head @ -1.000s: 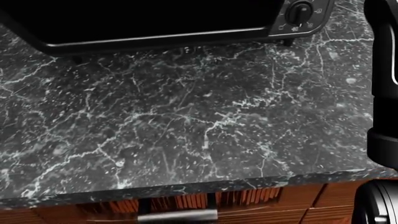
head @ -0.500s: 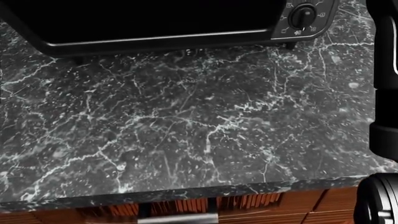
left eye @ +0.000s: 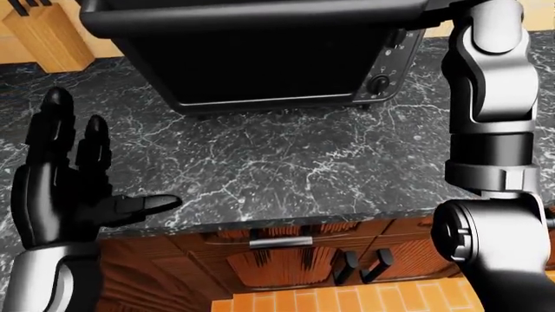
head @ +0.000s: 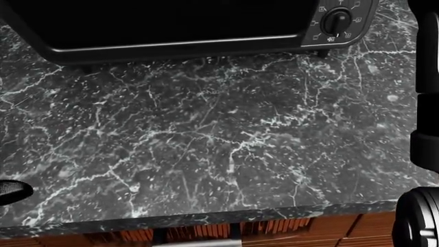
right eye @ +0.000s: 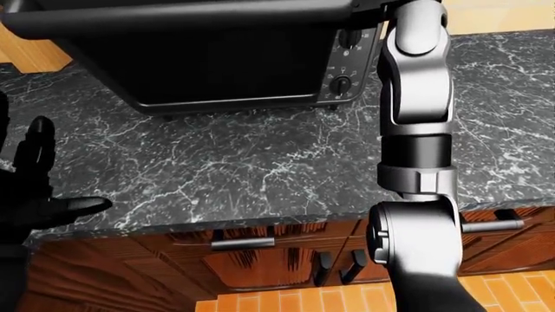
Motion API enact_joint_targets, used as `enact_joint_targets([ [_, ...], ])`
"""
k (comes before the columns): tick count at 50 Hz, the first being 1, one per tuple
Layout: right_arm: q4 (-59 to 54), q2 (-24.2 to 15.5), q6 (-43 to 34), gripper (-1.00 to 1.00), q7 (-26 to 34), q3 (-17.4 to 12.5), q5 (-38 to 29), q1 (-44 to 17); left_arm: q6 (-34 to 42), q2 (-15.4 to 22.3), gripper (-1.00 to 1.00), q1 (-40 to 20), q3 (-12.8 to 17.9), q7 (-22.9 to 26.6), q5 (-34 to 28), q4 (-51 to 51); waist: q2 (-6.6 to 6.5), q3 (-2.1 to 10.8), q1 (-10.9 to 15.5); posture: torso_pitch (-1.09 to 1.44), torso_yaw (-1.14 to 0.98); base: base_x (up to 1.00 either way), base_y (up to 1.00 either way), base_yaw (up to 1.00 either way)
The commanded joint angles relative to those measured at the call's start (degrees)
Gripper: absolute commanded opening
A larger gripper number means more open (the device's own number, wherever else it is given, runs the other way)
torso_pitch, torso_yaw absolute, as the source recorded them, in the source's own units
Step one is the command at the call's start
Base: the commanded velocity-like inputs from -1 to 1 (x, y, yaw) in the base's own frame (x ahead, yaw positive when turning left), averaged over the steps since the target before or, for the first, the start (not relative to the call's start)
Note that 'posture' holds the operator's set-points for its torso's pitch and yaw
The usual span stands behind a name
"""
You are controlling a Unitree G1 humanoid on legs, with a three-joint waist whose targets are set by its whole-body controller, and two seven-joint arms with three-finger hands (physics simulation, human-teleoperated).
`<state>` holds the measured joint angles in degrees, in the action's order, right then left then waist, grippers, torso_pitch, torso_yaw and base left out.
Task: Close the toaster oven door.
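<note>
Currently logged, per item:
Toaster oven (left eye: 269, 62): black, sat on the dark marble counter (left eye: 286, 162), filling the top of both eye views; its lower edge and dial showed at the top of the head view.
Door (left eye: 260, 14): looked raised, its black edge a bar across the very top of the eye views, above the dark oven opening; hinge not visible.
Dial (head: 337, 20): on the oven's right-hand panel, near the right arm.
Left hand (left eye: 65, 188): fingers spread wide, palm down, nothing held; hovered over the counter's near edge at left of the left-eye view, well apart from the oven.
Right arm (right eye: 414, 130): ran up the right side of the eye views to the oven's top right corner.
Right hand: out of frame above, grip state cannot be told.
Knife block (left eye: 47, 36): wooden, top left of the left-eye view, beside the oven.
Cabinets (left eye: 286, 260): red-brown wood, metal handles, below the counter edge.
</note>
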<state>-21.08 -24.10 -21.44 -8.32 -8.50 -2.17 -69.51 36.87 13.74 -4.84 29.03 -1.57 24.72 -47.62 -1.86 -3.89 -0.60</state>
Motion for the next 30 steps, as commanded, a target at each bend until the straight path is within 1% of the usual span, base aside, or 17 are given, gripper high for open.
enact_joint_targets([
  [1,2.9,-0.9,3.1,1.0,-1.9,-1.1,0.0,-3.4,-1.3,0.2,1.0,-0.7,0.1,0.4,-0.6,-2.3,0.28,1.82,0.2,0.0,0.0,0.0,0.0,0.0],
  [7,3.0,-0.9,3.0,1.0,-2.0,-1.2,0.1,-3.4,0.2,-0.9,1.0,-0.9,-1.7,0.9,-1.5,-4.5,0.49,1.83,0.3,0.0,0.0,0.0,0.0,0.0],
  [12,3.1,-0.9,2.9,1.0,-2.1,-1.1,0.1,-3.4,0.8,-1.8,1.0,-0.2,-4.6,2.7,-3.4,-5.8,0.6,1.87,0.3,0.0,0.0,0.0,0.0,0.0],
  [14,3.2,-0.9,2.8,1.0,-2.1,-1.1,0.1,-3.4,1.2,-2.1,1.0,-0.4,-5.3,3.3,-4.1,-6.1,0.65,1.89,0.4,0.0,0.0,0.0,0.0,0.0],
  [19,3.2,-1.0,2.8,1.0,-2.2,-1.2,0.2,-3.3,3.2,-2.7,1.0,-1.5,-6.9,3.9,-5.0,-7.7,0.77,1.94,0.4,0.0,0.0,0.0,0.0,0.0],
  [25,3.1,-1.1,2.8,1.0,-2.2,-1.2,0.3,-3.5,4.5,-3.0,1.0,-2.9,-10.3,5.1,-6.9,-8.0,0.93,1.99,0.5,0.0,0.0,0.0,0.0,0.0],
  [30,3.0,-1.1,2.8,1.0,-2.2,-1.2,0.3,-3.8,7.1,-3.2,1.0,-5.2,-11.5,5.1,-7.0,-8.6,1.01,2.06,0.5,0.0,0.0,0.0,0.0,0.0],
])
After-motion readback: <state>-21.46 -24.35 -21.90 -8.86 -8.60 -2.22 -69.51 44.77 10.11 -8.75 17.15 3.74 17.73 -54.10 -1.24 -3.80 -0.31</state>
